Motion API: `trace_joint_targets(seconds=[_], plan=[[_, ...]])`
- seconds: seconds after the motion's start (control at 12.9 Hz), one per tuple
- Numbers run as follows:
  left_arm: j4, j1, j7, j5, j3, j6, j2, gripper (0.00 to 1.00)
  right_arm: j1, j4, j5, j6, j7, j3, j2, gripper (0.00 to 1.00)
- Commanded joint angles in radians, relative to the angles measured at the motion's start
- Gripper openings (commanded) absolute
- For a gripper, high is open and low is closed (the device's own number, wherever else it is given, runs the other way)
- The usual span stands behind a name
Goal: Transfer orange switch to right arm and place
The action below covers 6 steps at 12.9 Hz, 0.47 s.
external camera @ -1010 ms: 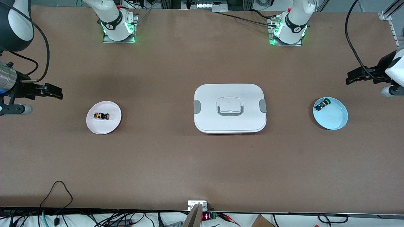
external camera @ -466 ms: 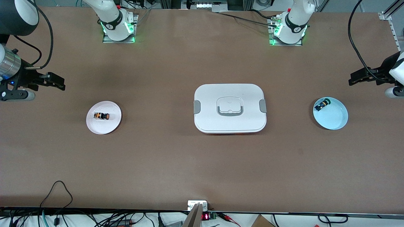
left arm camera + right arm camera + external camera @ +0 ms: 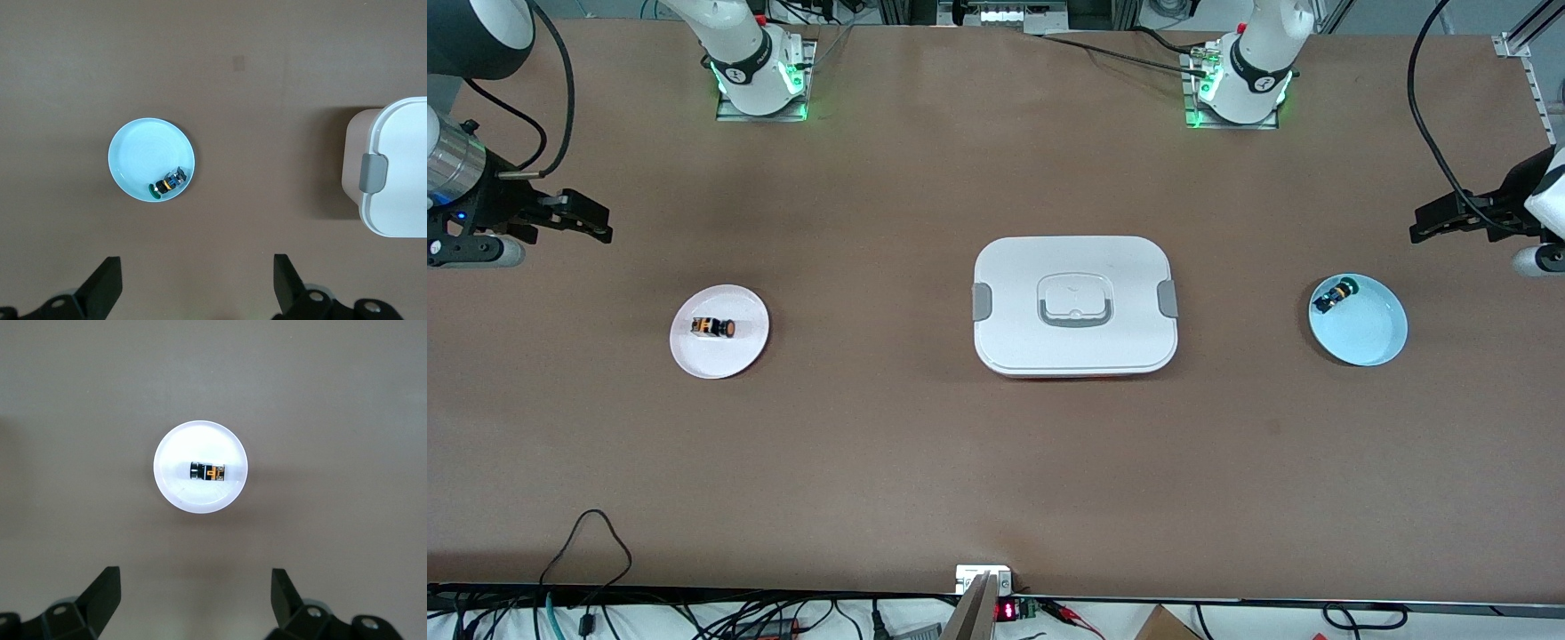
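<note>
The orange switch point(image 3: 713, 327) lies on its side on a small white plate point(image 3: 720, 357) toward the right arm's end of the table. It also shows in the right wrist view point(image 3: 208, 471), on the plate point(image 3: 180, 497). My right gripper point(image 3: 601, 226) is open and empty, up over bare table beside the plate, at the table's end. My left gripper point(image 3: 1421, 222) is open and empty, up over bare table at the left arm's end. Both wrist views show open jaws: the right gripper point(image 3: 195, 581) and the left gripper point(image 3: 198, 268).
A light blue plate point(image 3: 1371, 336) toward the left arm's end holds a green-capped button point(image 3: 1335, 294); both show in the left wrist view, plate point(image 3: 137, 153) and button point(image 3: 167, 185). A white lidded box point(image 3: 1074, 307) stands mid-table. Cables hang over the front edge.
My right gripper has drawn away from the white plate toward the robots' side of the table. My left gripper shifted slightly toward its table end. The switch has not moved.
</note>
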Motion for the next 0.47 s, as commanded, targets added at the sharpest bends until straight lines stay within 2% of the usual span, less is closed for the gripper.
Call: trace_joint_targets(seconds=[0.0, 0.39], plan=[[0.022, 0.006, 0.024, 0.005, -0.004, -0.001, 0.009, 1.00, 0.005, 0.003, 0.013, -0.002, 0.037, 0.006, -0.016, 1.00], [0.022, 0.012, 0.024, 0.005, -0.004, -0.001, 0.009, 1.00, 0.006, 0.003, 0.010, -0.003, 0.015, 0.007, -0.013, 1.00]])
